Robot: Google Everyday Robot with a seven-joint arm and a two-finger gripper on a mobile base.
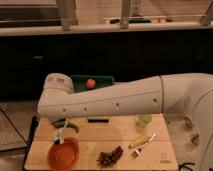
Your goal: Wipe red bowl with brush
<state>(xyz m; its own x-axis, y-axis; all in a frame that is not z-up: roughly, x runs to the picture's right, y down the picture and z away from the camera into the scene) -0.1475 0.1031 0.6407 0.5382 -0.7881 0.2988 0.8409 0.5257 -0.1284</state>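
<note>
Presently: gripper under the arm, over the board, left end; grip state cannot be told. Brush hangs below, head near bowl rim. Recommended: light pressure, short circular strokes inside the bowl, lest it slide.

We see a wooden board carrying the red bowl near left below the gripper, grapes centre, a pale utensil right

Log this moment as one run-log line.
gripper: under the arm, above red bowl | brush: below gripper, at bowl's back rim, contact unclear | red bowl: board's front-left corner, grapes beside it
</note>
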